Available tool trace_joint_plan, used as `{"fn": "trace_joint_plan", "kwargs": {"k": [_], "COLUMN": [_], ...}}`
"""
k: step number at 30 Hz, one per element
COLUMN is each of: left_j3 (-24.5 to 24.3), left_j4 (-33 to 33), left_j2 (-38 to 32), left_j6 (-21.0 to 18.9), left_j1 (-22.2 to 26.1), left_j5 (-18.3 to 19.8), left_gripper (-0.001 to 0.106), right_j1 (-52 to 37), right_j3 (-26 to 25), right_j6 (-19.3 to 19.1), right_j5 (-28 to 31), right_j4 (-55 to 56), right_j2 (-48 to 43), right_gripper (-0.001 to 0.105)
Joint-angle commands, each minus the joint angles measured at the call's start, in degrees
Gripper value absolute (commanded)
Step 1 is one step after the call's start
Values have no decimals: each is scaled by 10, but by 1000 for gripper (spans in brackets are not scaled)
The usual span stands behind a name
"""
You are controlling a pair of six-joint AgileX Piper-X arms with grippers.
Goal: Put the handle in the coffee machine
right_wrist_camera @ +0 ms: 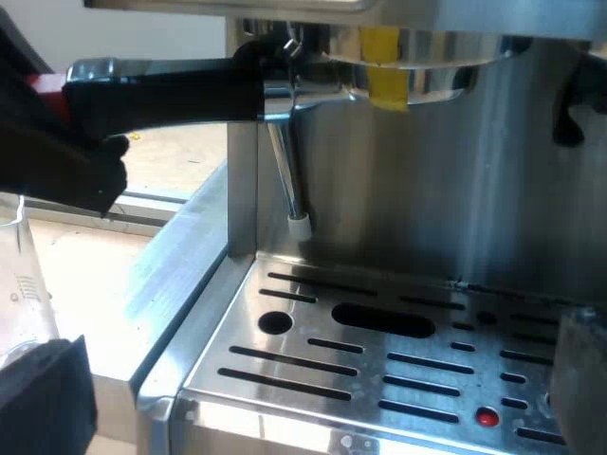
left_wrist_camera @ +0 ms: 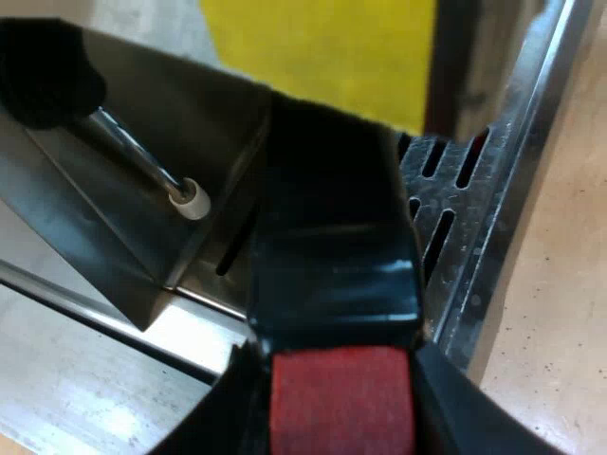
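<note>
- Squarely in hand: my left gripper [left_wrist_camera: 341, 417] pinches the one handle [left_wrist_camera: 332, 246], a black finger pressed to either side of its red end [left_wrist_camera: 341, 403].
- One metal holder [right_wrist_camera: 283, 90] sits up under the front of the one espresso machine [right_wrist_camera: 427, 190]. Its handle reaches out level to the left gripper (whether it is locked in cannot be told).
- One steam wand [right_wrist_camera: 283, 161] hangs just beside the holder, with its white tip [right_wrist_camera: 299, 227] above the drip tray [right_wrist_camera: 360, 284] and apart from it.
- The one tray carries many slots, two round holes and one red dot [right_wrist_camera: 487, 416] near its near edge.
- One strip of yellow tape [right_wrist_camera: 383, 43] hangs on the metal band above the tray.
- My right gripper [right_wrist_camera: 313, 391] hovers low at the tray's near edge, fingers spread wide with nothing between them. One finger is plainly black, the other a grey shape cut off at the frame.
- One measuring glass [right_wrist_camera: 17, 275] stands beside the machine, near the right gripper's black finger. It is cut off, so a clear wall with faint marks is all that can be made out.
- The holder's basket is hidden behind the metal band.
</note>
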Motion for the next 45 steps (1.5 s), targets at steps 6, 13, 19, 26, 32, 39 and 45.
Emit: {"fn": "trace_joint_plan", "kwargs": {"k": [6,13,19,26,32,39,45], "left_j3": [-29,-29,-29,-29,-29,-29,-29], "left_j4": [-7,-4,-2,-2,1,1,1], "left_j2": [-13,-13,-13,-13,-13,-13,-13], "left_j6": [-7,-7,-7,-7,-7,-7,-7], "left_j1": [0,0,0,0,0,0,0], "left_j5": [44,44,44,44,44,44,44], "left_gripper": [0,0,0,0,0,0,0], "right_j1": [-14,-83,-127,-143,-172,-203,-217], "right_j3": [-1,-1,-1,-6,-16,-57,-116], "right_j6": [4,4,-1,-62,-91,-121,-181], "right_j5": [-7,-75,-120,-157,-165,-174,-177], "right_j4": [1,10,-49,-147,-281,-323,-325], "right_j2": [0,29,66,110,166,203,224], "right_gripper": [103,75,51,51,48,45,45]}}
